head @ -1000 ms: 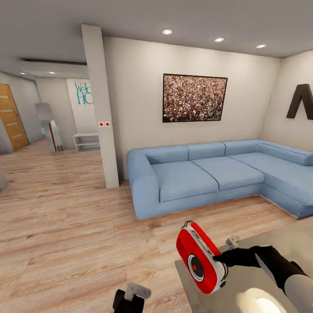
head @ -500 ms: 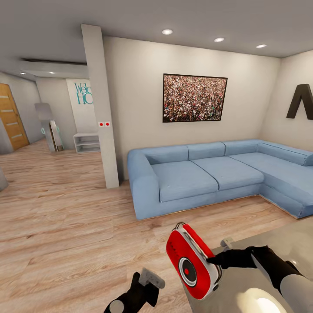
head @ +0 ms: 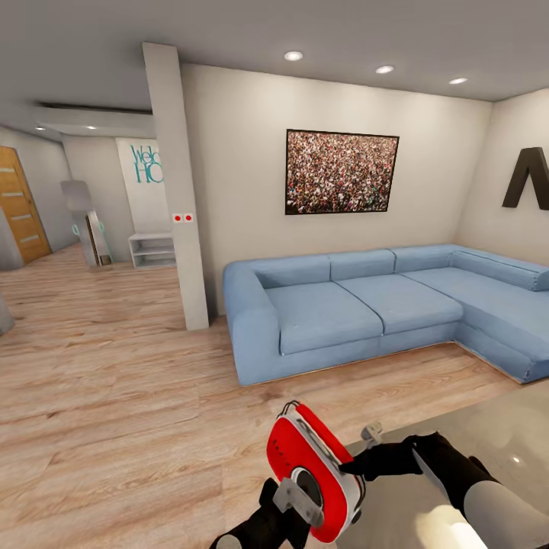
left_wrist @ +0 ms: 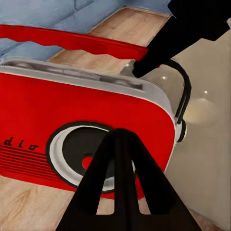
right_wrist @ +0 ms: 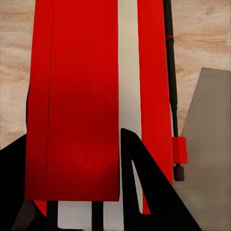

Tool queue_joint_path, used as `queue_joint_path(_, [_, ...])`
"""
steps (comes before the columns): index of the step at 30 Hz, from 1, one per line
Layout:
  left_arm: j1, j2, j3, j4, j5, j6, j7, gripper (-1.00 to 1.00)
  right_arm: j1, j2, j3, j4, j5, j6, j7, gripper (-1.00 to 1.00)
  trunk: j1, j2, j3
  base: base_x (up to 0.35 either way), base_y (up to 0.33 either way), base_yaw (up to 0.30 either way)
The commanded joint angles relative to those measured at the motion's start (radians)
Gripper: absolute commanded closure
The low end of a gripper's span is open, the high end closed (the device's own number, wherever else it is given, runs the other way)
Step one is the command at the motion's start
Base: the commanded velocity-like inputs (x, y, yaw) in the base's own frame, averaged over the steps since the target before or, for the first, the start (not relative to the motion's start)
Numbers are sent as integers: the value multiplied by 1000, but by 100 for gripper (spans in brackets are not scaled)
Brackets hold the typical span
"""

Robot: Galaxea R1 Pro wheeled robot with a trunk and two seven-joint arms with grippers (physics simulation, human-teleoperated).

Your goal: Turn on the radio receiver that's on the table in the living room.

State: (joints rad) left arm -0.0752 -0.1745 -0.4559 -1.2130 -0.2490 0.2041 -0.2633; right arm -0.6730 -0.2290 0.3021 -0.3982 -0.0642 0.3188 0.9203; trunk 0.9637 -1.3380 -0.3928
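— While the right arm reaches in low from the right, what has its gripper [head: 357, 467] got?
— Clamped on the radio [head: 313, 471], lifted and tilted at the table's [head: 488, 427] far left corner, over the floor [head: 114, 396].
— Left arm?
— Rises from below; left gripper [head: 297, 499] sits against the black dial. Fingers [left_wrist: 120, 192] look pressed together, holding nothing.
— Radio's look?
— Red face, white side trim, thick red handle, dial with grille lines beside it. Sofa [head: 366, 305] far behind.
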Motion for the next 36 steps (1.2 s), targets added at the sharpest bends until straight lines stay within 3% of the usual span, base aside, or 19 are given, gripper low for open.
queue_joint_path(1, [0, 0, 1, -3, -1, 1, 1, 100, 0, 1, 0, -1, -5, 0, 0, 100, 0, 0, 0, 0, 0, 0])
queue_joint_path(3, [0, 0, 3, -4, -5, 2, 2, 100, 0, 1, 2, -1, -4, 1, 0, 100, 0, 0, 0, 0, 0, 0])
queue_joint_path(7, [0, 0, 46, 0, -87, 2, 2, 100, 0, 0, 3, -1, -3, 2, 0, 100, 0, 0, 0, 0, 0, 0])
queue_joint_path(10, [0, 0, 75, 2, -119, 1, 1, 100, 0, 0, 3, -1, -3, 2, 0, 100, 0, 0, 0, 0, 0, 0])
queue_joint_path(13, [0, 0, 82, 14, -127, 3, 2, 100, 0, 0, 3, -1, -3, 2, 2, 100, 0, 0, 0, 0, 0, 0])
queue_joint_path(20, [0, 0, 83, 38, -126, 3, 1, 100, 0, 0, 3, 0, -4, 3, 98, 100, 0, 0, 0, 0, 0, 0])
queue_joint_path(26, [0, 0, 82, 39, -124, 2, 1, 100, 0, 2, 4, 2, -7, 6, 111, 100, 0, 0, 0, 0, 0, 0])
queue_joint_path(31, [-1, 0, 82, 44, -125, 1, 1, 100, 0, 2, 3, 4, -8, 9, 215, 100, 0, 0, 0, 0, 0, 0])
queue_joint_path(36, [-1, 0, 82, 46, -125, 1, 1, 100, 0, 2, 3, 4, -8, 8, 236, 100, 0, 0, 0, 0, 0, 0])
